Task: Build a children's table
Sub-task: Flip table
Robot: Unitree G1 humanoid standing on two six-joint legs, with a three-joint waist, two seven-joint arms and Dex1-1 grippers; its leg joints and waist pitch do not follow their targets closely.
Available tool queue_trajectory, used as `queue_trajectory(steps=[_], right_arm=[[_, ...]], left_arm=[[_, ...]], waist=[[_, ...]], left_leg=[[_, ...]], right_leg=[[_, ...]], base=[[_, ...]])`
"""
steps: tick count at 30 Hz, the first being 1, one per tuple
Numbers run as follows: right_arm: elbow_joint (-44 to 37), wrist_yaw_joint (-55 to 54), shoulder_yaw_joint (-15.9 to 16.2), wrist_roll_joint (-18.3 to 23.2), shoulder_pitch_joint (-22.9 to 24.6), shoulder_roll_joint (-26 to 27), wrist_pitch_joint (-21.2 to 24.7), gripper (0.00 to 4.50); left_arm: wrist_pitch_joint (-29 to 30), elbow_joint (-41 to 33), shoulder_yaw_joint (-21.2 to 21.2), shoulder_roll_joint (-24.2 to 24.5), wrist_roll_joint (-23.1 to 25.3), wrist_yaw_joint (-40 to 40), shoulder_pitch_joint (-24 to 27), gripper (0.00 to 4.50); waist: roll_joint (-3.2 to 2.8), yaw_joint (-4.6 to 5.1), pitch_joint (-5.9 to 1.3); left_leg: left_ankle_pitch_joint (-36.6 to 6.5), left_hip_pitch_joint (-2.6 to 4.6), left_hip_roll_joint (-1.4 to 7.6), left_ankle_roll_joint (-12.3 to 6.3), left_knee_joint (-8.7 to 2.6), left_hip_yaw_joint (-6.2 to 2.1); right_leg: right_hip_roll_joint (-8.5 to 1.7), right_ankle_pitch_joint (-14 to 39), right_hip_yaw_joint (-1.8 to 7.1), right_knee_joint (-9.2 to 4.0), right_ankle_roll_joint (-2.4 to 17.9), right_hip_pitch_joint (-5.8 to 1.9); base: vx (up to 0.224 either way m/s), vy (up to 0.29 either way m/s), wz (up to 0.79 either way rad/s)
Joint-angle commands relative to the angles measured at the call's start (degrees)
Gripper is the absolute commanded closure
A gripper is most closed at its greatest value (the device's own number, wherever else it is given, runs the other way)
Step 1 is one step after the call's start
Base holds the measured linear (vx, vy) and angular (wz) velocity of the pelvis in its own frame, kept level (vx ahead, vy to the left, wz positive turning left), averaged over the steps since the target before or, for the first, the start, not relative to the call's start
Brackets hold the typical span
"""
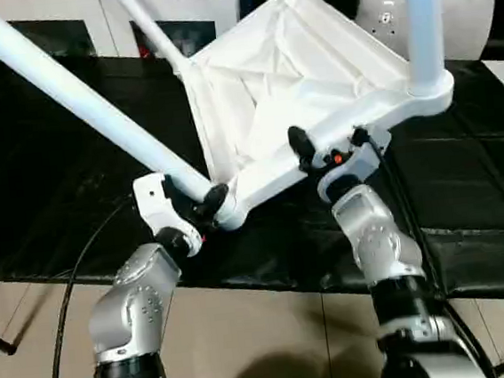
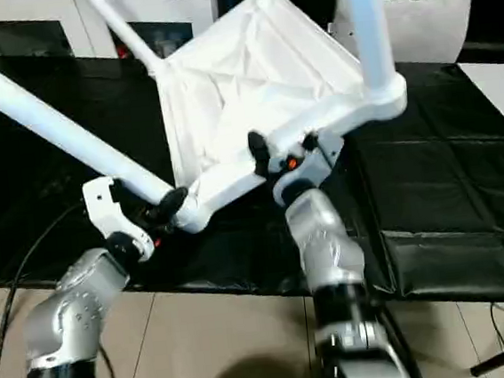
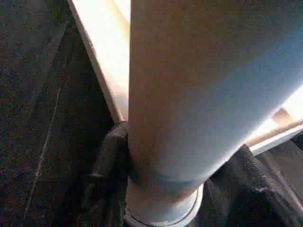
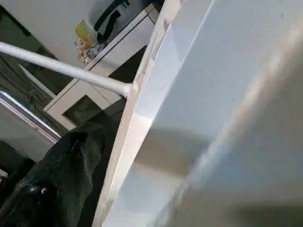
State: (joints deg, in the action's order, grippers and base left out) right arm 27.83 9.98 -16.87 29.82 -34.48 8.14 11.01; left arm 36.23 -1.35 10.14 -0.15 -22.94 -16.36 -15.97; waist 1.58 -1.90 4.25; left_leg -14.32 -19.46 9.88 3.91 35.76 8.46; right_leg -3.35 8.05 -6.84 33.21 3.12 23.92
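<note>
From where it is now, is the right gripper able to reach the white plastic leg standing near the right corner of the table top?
Probably yes. The right gripper grips the white table top's rim, and that upright leg rises from the same rim with nothing between; it must let go first.

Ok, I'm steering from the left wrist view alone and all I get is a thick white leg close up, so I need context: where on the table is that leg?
Observer: It is the leg at the tabletop's near left corner, and the left gripper sits at its base.
Operator: How does the tabletop lie?
Observer: Tilted, ribbed underside facing the head camera, near edge low over the black mat.
Operator: Where is the right arm?
Observer: The right gripper is at the near rim, between that corner and the next leg.
Operator: Any more legs fitted?
Observer: Yes, a third leg stands at a far corner.
</note>
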Motion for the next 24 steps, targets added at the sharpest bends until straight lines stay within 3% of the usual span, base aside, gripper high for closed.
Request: queue_trajectory(steps=[1, 7, 18, 24], right_arm=[[0.89, 1.12, -1.5, 1.83, -3.66, 0.93, -1.99, 0.29], [3.36, 3.54, -1.86, 2.98, -5.53, 1.0, -2.44, 0.68], [2.94, 5.15, -1.17, 4.7, -4.87, 1.59, 0.78, 1.68], [3.07, 5.35, -1.54, 5.47, -4.91, 1.67, 1.28, 2.13]], left_arm=[[3.22, 0.18, -2.76, -1.2, -3.37, -3.14, 0.74, 2.46], [3.78, -0.22, -3.05, -0.17, -3.33, -3.51, 1.42, 2.46], [4.04, 0.41, -3.61, 0.35, -2.47, -3.92, 1.09, 2.46], [3.97, 0.58, -4.37, 1.13, -1.49, -3.72, 1.17, 2.46]], waist=[[0.0, 0.35, -4.98], [-0.03, 0.36, -4.94], [-0.49, 0.44, -4.89], [-0.43, 0.44, -4.9]], left_leg=[[4.64, -0.55, 2.86, -7.27, -3.88, -0.13], [3.94, -0.67, 2.83, -7.28, -3.87, -0.09], [4.16, -0.58, 2.9, -7.29, -3.86, -0.18], [3.83, -0.6, 2.85, -6.9, -3.87, -0.15]], right_leg=[[-5.08, 11.98, 3.8, -2.66, 8.0, -4.07], [-5.08, 13.9, 3.7, -2.86, 7.51, -4.07], [-4.94, 13.44, 3.6, -2.9, 7.93, -4.01], [-4.92, 13.42, 3.62, -2.93, 7.9, -4.07]], base=[[0.0, 0.0, 0.0], [0.0, 0.0, 0.0], [0.0, 0.0, 0.0], [0.0, 0.0, 0.0]])
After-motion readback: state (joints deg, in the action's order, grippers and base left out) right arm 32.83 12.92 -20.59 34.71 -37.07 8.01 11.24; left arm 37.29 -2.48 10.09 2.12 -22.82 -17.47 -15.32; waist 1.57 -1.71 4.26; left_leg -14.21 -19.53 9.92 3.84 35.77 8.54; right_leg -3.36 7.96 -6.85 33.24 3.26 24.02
